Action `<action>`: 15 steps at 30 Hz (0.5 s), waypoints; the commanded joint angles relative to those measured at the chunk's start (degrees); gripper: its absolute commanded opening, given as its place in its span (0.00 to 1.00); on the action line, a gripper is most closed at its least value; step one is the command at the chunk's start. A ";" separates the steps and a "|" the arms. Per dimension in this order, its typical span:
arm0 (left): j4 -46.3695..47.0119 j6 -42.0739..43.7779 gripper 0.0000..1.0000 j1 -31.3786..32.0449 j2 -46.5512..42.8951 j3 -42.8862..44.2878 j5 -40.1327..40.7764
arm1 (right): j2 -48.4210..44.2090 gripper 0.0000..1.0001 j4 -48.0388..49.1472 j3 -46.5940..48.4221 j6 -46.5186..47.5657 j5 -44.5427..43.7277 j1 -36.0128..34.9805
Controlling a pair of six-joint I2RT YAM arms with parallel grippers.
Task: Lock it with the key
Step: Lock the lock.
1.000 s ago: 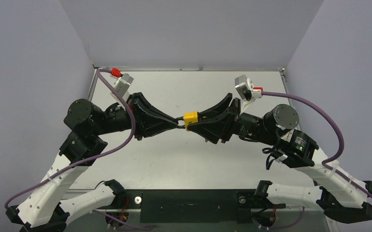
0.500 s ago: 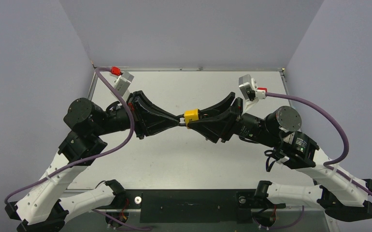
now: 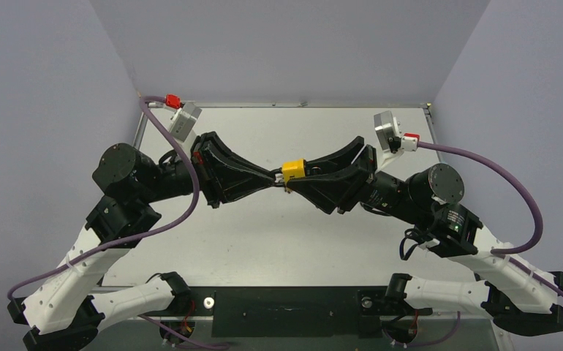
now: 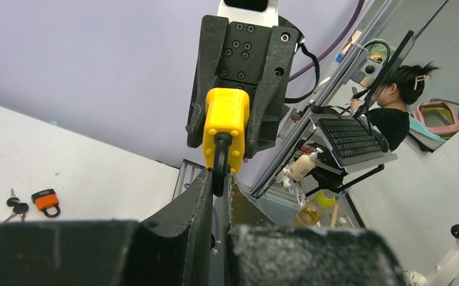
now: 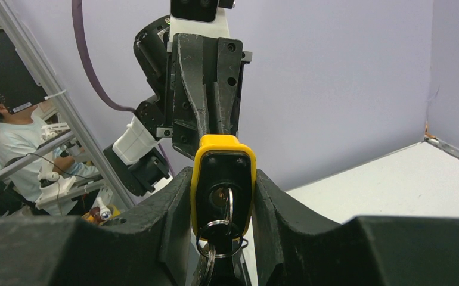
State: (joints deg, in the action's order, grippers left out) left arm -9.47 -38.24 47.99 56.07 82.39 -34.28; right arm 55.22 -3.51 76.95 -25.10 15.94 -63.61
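A yellow padlock (image 3: pixel 293 170) is held in mid-air between both grippers. My right gripper (image 3: pixel 302 178) is shut on the padlock's body (image 5: pixel 222 156), one finger on each side. My left gripper (image 3: pixel 273 178) is shut on its black shackle (image 4: pixel 218 164), which points down between the fingers in the left wrist view below the yellow body (image 4: pixel 226 122). A key (image 5: pixel 228 204) sits in the keyhole on the padlock's underside. Its ring with more black-headed keys (image 5: pixel 214 247) hangs below between the right fingers.
In the left wrist view a small orange padlock (image 4: pixel 46 200) and a second small bunch of keys (image 4: pixel 16 206) lie on the white table (image 4: pixel 96 179). Grey walls close the table on three sides; its metal edge runs along the back (image 3: pixel 286 106).
Both grippers and the padlock have shifted slightly towards the back and right of the top view. The right wrist has turned a little. Both grips are unchanged.
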 commanded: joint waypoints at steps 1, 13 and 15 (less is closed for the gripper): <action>1.39 0.01 0.00 3.71 6.82 2.32 -1.03 | 7.84 0.00 -5.45 -5.14 -0.65 4.75 -2.84; -1.49 2.16 0.00 6.85 10.73 6.42 -0.72 | 9.74 0.00 -5.00 -6.58 -0.92 5.09 -4.05; -2.09 2.52 0.00 7.25 11.12 6.85 -0.66 | 10.13 0.00 -5.12 -6.67 -0.91 5.20 -4.14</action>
State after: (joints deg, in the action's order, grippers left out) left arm -11.42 -35.86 51.51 58.81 89.47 -34.26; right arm 55.22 4.23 75.44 -26.72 16.56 -65.49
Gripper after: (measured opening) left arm 0.036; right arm 0.318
